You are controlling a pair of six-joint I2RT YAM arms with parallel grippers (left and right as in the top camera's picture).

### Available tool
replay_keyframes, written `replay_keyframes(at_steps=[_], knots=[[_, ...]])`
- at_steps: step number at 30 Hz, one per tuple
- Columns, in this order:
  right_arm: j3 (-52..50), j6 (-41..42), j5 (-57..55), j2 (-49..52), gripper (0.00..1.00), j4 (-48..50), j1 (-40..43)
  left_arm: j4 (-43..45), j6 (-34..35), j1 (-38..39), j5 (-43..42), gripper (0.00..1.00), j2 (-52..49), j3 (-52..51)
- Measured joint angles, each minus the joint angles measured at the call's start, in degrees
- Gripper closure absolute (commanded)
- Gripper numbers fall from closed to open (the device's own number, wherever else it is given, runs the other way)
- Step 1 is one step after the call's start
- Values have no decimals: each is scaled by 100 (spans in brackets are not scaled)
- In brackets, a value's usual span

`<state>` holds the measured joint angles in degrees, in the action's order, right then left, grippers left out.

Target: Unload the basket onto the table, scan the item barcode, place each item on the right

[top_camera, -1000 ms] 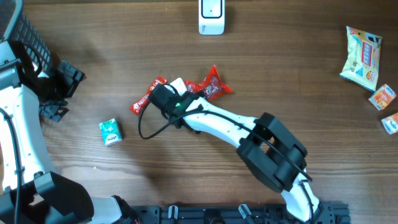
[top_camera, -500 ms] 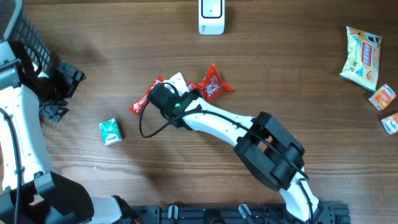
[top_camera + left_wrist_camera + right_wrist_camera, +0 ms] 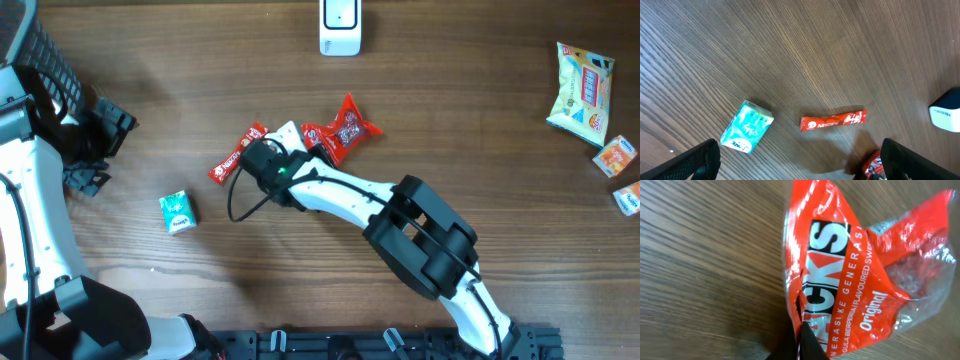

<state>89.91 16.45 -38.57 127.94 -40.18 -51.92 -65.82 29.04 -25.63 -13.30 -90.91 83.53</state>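
The right gripper (image 3: 799, 336) is shut tight and pinches the edge of the red candy bag (image 3: 850, 265). The bag is thin, shiny plastic, all crinkly, with white and black letters on it and a see-through part at one end. From above, the bag (image 3: 343, 128) is in the middle of the table (image 3: 480, 120), just past the tip of the right gripper (image 3: 303, 152). It is puffy, with pointy corners. The table is brown wood with long, fine lines in it. The white scanner (image 3: 340, 27) is a smooth, rounded block at the far edge of the table, well apart from the bag. A long, flat red bar wrapper (image 3: 232, 155) lies just beside the right gripper on its other side. A small green and white box (image 3: 177, 212) with square corners lies near it. The left gripper (image 3: 800, 150) is open as wide as it goes and holds nothing. Its two black fingers (image 3: 695, 162) show at the bottom corners of its own camera view, above the green box and the bar wrapper. A soft yellow snack bag (image 3: 583, 90) lies far off at the right side of the table.
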Motion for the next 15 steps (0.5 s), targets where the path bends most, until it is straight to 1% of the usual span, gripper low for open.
replay_keyframes(at_steps=[2,5,9,12,15], knots=[[195,0,267,-57,96,-46,20,0,0,0,2,0,0,0],[332,63,730,-417,96,-44,83,0,0,0,2,0,0,0],[426,286,1646,-1443,96,-42,376,0,0,0,2,0,0,0],[553,400,2450,-2363,96,-13,844,0,0,0,2,0,0,0],[608,433,2992,-2946,96,-22,1266,0,0,0,2,0,0,0]])
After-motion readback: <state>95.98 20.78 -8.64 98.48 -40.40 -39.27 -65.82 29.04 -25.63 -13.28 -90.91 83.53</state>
